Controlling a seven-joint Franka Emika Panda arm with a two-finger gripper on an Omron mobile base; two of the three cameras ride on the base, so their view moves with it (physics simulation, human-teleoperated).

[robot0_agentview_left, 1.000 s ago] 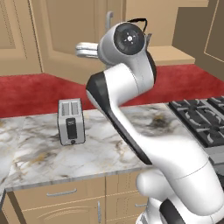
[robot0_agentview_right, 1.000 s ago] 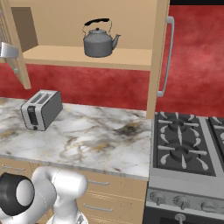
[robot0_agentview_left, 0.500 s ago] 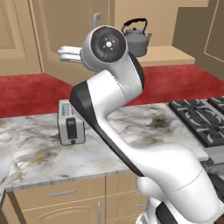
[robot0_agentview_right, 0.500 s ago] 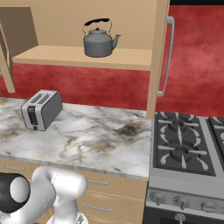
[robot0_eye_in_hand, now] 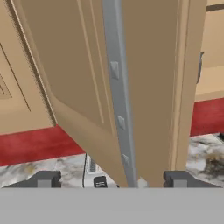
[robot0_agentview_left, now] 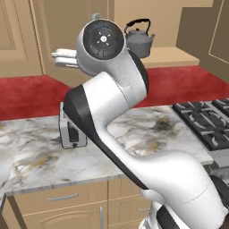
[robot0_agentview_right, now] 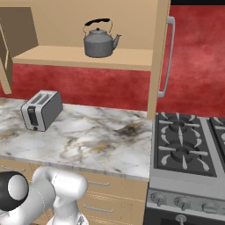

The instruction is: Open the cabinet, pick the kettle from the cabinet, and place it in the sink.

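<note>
Jaws stand apart in the hand view, the two dark fingertips (robot0_eye_in_hand: 43, 180) set wide on either side of one silver bar handle (robot0_eye_in_hand: 119, 96) on the swung-out cabinet door (robot0_eye_in_hand: 83, 78), clamped on nothing. One grey kettle (robot0_agentview_right: 100, 40) sits upright on the open cabinet's (robot0_agentview_right: 88, 56) shelf (black arched handle on top). One silver toaster (robot0_agentview_right: 41, 110) stands on the marble counter (robot0_agentview_right: 101, 140) below. One stove (robot0_agentview_right: 186, 149) lies to the right, two burner grates showing.
</note>
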